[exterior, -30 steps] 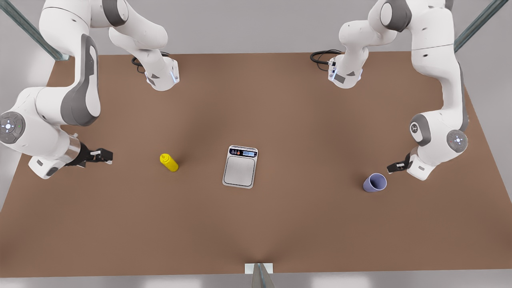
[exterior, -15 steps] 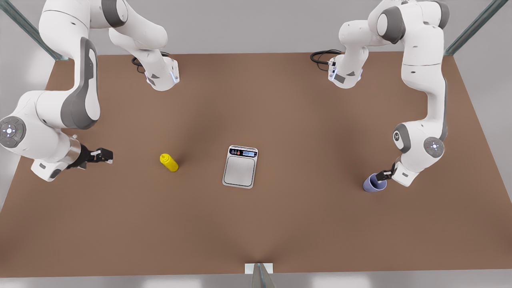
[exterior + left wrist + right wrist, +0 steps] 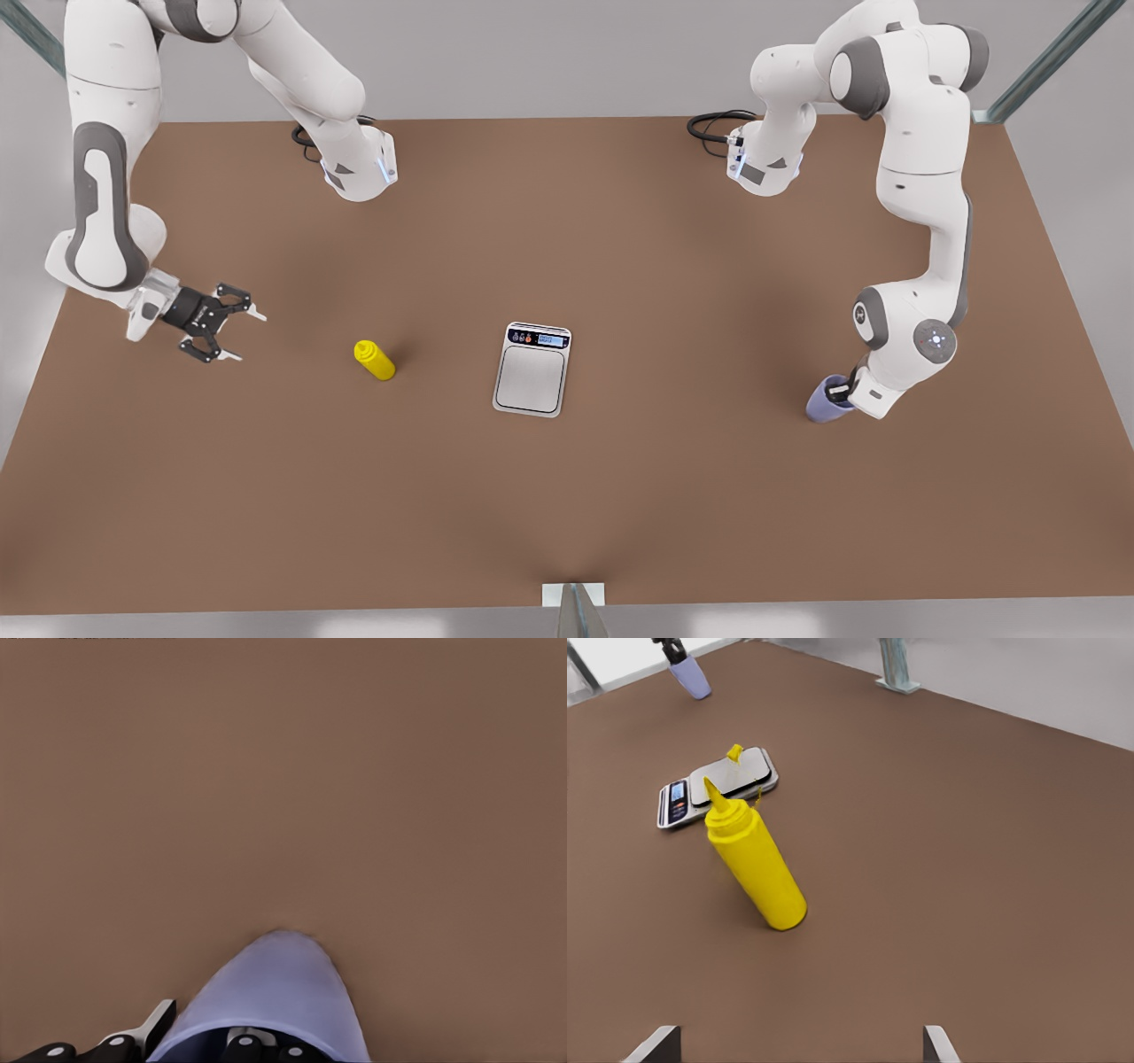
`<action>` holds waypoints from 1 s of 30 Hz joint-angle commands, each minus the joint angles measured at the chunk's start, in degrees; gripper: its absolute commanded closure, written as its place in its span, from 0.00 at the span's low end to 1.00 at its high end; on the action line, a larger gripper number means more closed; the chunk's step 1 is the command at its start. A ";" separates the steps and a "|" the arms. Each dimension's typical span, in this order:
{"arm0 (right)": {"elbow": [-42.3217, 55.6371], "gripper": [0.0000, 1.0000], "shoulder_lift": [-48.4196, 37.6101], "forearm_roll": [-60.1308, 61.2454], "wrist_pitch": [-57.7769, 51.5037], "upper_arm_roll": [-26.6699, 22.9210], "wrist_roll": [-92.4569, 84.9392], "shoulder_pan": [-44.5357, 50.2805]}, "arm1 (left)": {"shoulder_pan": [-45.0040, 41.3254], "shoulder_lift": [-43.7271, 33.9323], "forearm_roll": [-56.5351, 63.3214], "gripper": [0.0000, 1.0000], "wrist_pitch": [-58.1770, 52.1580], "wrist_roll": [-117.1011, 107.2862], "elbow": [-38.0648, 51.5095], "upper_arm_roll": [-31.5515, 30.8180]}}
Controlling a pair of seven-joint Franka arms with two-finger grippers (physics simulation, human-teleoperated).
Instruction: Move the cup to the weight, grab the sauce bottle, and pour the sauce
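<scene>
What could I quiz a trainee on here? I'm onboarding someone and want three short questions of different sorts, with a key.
1. True or false: the cup already stands on the weight.
2. Which one is at the cup? A: left pincer. B: right pincer, open.
3. Fill in: in the front view, the sauce bottle is between the right pincer and the ____.
Key: 1 false; 2 A; 3 weight.

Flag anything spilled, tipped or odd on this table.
One oddity: in the right wrist view a small yellow blob appears over the weight, though the sauce bottle stands upright and untouched. The cup is upright at the left gripper. The right gripper waits open.
</scene>
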 commanded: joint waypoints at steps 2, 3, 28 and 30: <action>0.00 0.00 2.65 2.53 -1.14 0.01 -5.66 -0.08 | -0.02 0.01 0.08 0.77 0.09 -0.09 0.00 0.00; 0.17 0.00 4.06 2.63 -1.66 0.10 -7.08 -0.08 | -0.02 -0.07 0.08 0.77 0.00 -0.09 0.18 0.00; 3.43 0.00 19.62 17.04 -6.41 4.58 -24.04 9.94 | -0.98 -1.57 -2.64 0.69 -0.88 -3.60 1.32 -5.18; 3.95 0.00 19.97 17.57 -6.50 4.58 -24.04 10.73 | -2.56 -1.66 -2.64 0.69 -0.88 -9.66 1.67 -7.29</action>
